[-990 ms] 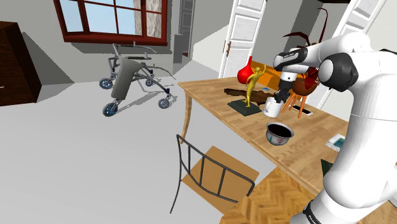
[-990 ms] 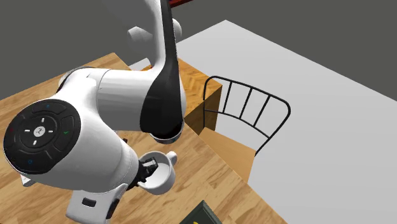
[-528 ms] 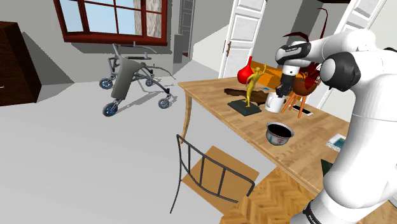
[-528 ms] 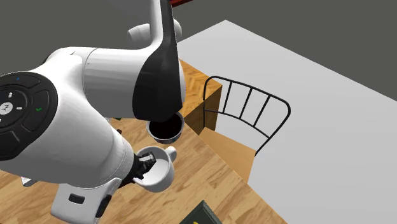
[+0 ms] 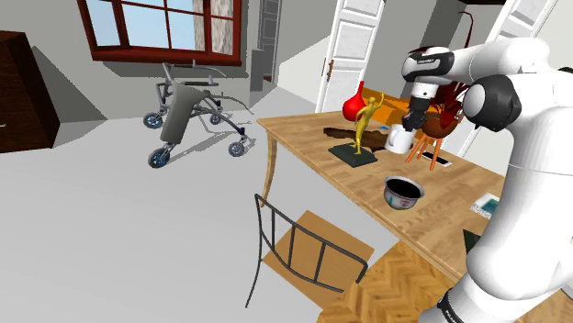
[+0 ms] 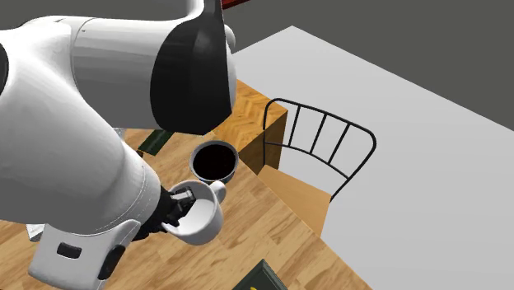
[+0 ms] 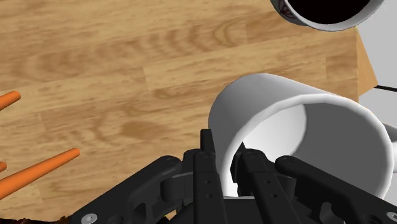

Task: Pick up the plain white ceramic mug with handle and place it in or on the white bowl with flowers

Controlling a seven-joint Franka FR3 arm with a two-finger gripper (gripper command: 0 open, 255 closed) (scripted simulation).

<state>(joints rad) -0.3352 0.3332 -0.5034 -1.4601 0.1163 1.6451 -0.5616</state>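
Wooden table (image 5: pixel 312 147) is being shown with the dark-lined bowl (image 5: pixel 401 193) standing on it. Just beyond the bowl, the white mug (image 5: pixel 398 139) is being held above the wood, its wall being clamped by the black gripper (image 7: pixel 226 156). Farther beyond the bowl, a yellow figurine (image 5: pixel 364 124) is being displayed.

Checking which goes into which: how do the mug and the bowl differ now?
The mug is white inside; the bowl is black inside. The mug has a handle, the bowl shows none. The gripper clasps the mug's wall; the bowl stands free on the table. Both are round, open-topped.
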